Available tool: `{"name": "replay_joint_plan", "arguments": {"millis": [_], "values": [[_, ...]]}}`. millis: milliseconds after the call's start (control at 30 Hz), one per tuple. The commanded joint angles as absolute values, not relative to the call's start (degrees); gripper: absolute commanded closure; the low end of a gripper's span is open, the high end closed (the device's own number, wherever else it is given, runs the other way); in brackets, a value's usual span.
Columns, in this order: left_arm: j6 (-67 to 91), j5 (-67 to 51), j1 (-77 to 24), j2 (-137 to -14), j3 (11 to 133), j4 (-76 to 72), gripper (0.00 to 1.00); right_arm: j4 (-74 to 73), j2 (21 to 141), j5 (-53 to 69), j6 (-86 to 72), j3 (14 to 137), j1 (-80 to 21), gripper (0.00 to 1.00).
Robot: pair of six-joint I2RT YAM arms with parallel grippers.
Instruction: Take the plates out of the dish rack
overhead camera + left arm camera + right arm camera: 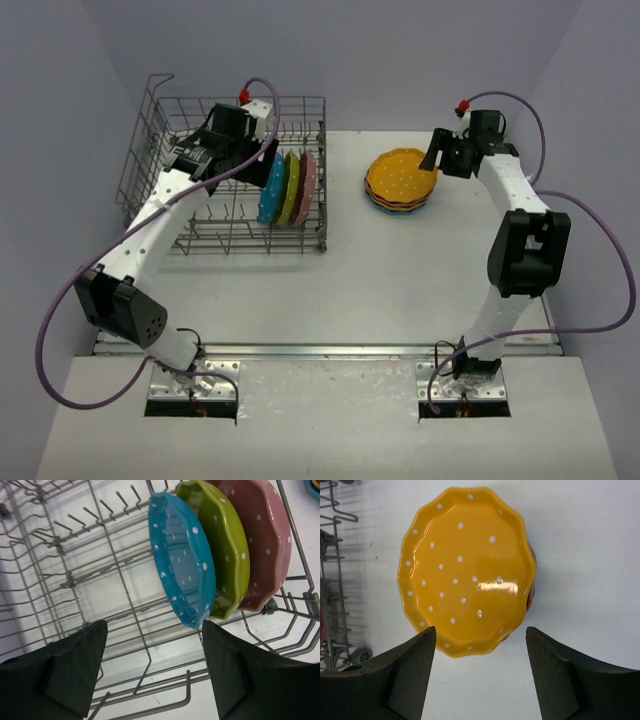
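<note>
Three plates in the dish rack (250,250): blue plate (270,188), green plate (290,187), pink plate (308,184). Stand on edge, packed side by side between the wires at the rack's 3 o'clock end, blue innermost, pink nearest the end wall. Rack itself at 10 o'clock on the table (400,290), raised handle (160,82) at its 11 o'clock corner.

Left gripper (154,627): hovers above the rack, on the 9 o'clock side of the blue plate. Jaws partly spread, nothing between them but rack wire below. Fingers (75,665) apart from every plate. In the left wrist view, blue plate (186,565) ahead toward 1 o'clock, green (227,550) and pink (262,535) behind it. Rows of bare tines (75,525) toward 11 o'clock.

Stack (401,178) of plates at 1 o'clock on the table, well apart from the rack. Orange plate (467,570) on top, lying flat, face up; a red rim shows under its 3 o'clock edge, a blue one at the bottom in the top view. Exact count in the stack: cannot tell.

Right gripper (480,630): hovers just past the stack's 3 o'clock side. Jaws partly spread, holding nothing.
</note>
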State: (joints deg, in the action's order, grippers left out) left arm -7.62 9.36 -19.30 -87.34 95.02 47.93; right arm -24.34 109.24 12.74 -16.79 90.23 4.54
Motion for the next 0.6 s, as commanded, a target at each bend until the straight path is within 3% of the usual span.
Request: {"name": "replay_joint_plan", "arguments": {"millis": [0, 300, 567], "values": [[-5.45, 3.29, -18.75, -90.49, 94.66, 44.19, 0.28, -22.38, 101.41, 16.31, -15.73, 87.02, 4.83, 0.27], [-2.44, -0.93, -18.72, -96.81, 95.33, 40.82, 0.33, -21.69, 93.44, 18.35, -15.68, 80.24, 4.83, 0.26], [-1.31, 4.04, -18.72, -101.9, 95.97, 39.61, 0.37, -21.53, 90.48, 16.85, -16.52, 78.4, 4.83, 0.13]]}}
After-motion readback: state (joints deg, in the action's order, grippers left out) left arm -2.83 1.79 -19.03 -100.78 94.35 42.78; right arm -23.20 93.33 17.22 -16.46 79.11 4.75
